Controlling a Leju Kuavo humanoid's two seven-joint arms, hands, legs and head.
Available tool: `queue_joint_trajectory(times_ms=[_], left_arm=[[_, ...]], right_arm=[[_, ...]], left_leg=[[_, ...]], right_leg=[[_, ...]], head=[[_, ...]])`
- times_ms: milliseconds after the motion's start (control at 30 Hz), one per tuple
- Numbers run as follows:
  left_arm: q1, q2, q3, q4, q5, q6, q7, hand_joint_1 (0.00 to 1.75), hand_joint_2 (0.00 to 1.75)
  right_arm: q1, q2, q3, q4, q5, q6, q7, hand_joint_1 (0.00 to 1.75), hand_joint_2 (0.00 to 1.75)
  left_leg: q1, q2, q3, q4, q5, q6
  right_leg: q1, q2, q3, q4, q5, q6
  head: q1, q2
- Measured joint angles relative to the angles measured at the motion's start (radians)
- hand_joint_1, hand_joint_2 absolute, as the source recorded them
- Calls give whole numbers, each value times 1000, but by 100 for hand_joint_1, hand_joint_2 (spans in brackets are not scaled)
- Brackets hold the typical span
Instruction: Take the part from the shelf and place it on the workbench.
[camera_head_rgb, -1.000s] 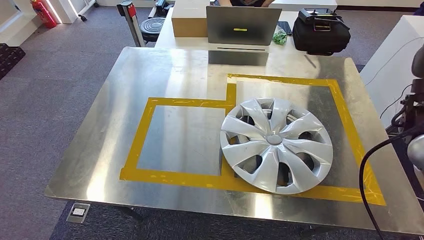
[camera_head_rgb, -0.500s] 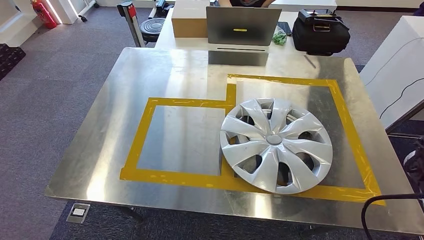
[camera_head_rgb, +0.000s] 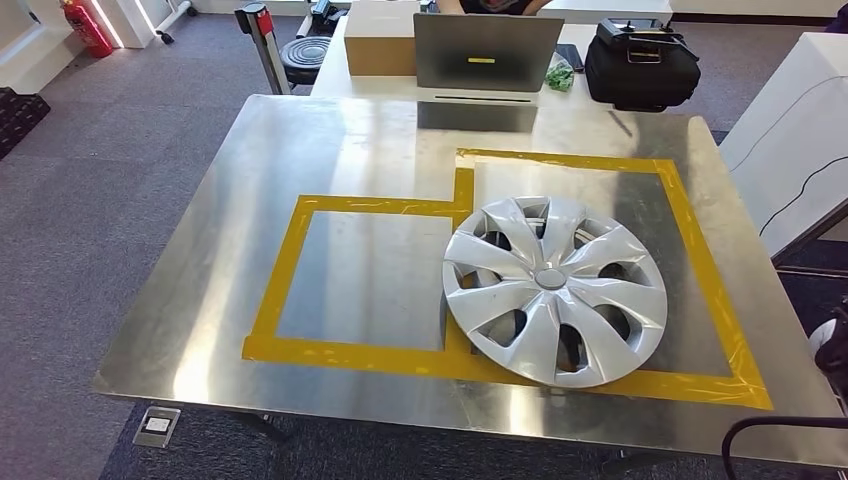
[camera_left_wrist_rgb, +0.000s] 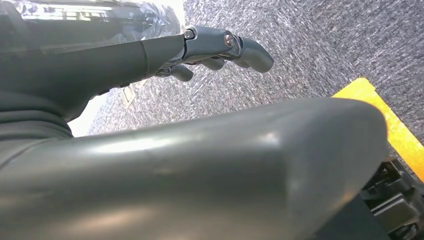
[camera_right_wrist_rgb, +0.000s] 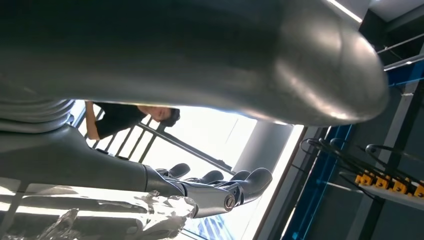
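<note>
The part, a silver wheel cover (camera_head_rgb: 555, 290), lies flat on the metal workbench (camera_head_rgb: 330, 150), inside the right-hand area marked by yellow tape (camera_head_rgb: 283, 270); its near rim overlaps the front strip of tape. My left hand (camera_left_wrist_rgb: 220, 45) hangs over grey carpet with its fingers stretched out and nothing in them. My right hand (camera_right_wrist_rgb: 215, 192) also has its fingers extended and apart, with nothing in them, in front of a bright window. Neither hand touches the wheel cover.
Behind the workbench stand a grey panel (camera_head_rgb: 487, 50), a cardboard box (camera_head_rgb: 380, 40) and a black bag (camera_head_rgb: 640, 65). A white table (camera_head_rgb: 790, 140) is at the right, a black cable (camera_head_rgb: 770, 428) at the front right. A person (camera_right_wrist_rgb: 125, 117) stands beyond my right hand.
My right arm, seen at the right edge of the head view a second ago, has dropped down out of that view. The wheel cover has stayed where it was.
</note>
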Motion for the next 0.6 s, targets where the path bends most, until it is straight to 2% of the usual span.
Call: queue_joint_trajectory(times_ms=[67,133,167,233,267,300,333,367,400,433,467,500,600], left_arm=[[-1,1,0,0,1,-2,0,0,0],[-3,0,0,0,1,-2,-1,0,0],[-4,0,0,0,1,-2,-2,0,0],[-4,0,0,0,1,-3,-2,0,0],[-4,0,0,0,1,-3,-2,0,0],[-4,-1,0,0,1,-3,-2,0,0],[-4,-1,0,0,1,-3,-2,0,0],[-5,-1,0,0,1,-3,-2,0,0],[-5,-1,0,0,1,-3,-2,0,0],[-6,-1,0,0,1,-3,-2,0,0],[-6,-1,0,0,1,-3,-2,0,0],[-7,0,0,0,1,-3,-2,0,0],[-7,1,0,0,2,-3,-2,0,0]], right_arm=[[1,0,-5,-3,-5,6,-4,0,0],[3,-3,-11,-4,-13,11,-11,0,0],[5,-4,-13,-5,-17,14,-15,0,0],[13,-6,-14,-5,-24,20,-21,0,0],[18,-6,-14,-5,-25,23,-23,0,0],[21,-6,-14,-5,-26,25,-24,0,0],[23,-6,-14,-5,-27,27,-24,0,0],[23,-6,-14,-5,-27,29,-25,0,0],[23,-6,-15,-5,-27,32,-26,0,0],[24,-6,-15,-5,-27,34,-27,0,0],[24,-6,-15,-5,-28,35,-27,0,0],[25,-6,-16,-5,-28,35,-28,0,0],[28,-6,-16,-5,-29,36,-28,0,0]], left_leg=[[2,1,2,-10,13,9],[9,4,6,-30,32,19],[13,6,6,-37,38,21],[15,6,1,-37,43,23],[16,7,-2,-35,43,22],[18,7,-6,-32,44,20],[21,7,-9,-28,43,17],[24,7,-13,-22,42,13],[26,6,-18,-14,39,6],[27,5,-23,-6,37,-1],[26,5,-28,1,35,-10],[25,4,-33,5,36,-17],[26,4,-41,15,31,-35]], right_leg=[[-1,0,2,-6,4,7],[0,0,-5,14,-20,15],[-1,-1,-20,53,-50,18],[-4,-1,-66,175,-116,26],[-6,-1,-83,226,-133,30],[-9,-1,-85,245,-132,34],[-12,-2,-70,226,-112,39],[-15,-4,-38,172,-81,43],[-18,-5,-1,107,-62,48],[-18,-4,29,54,-47,47],[-17,-2,46,21,-44,42],[-16,1,50,11,-49,34],[-15,1,36,12,-42,4]], head=[[-1,0],[2,0],[5,0],[12,0],[14,0],[15,0],[16,0],[17,0],[18,0],[21,0],[24,0],[26,0],[20,0]])
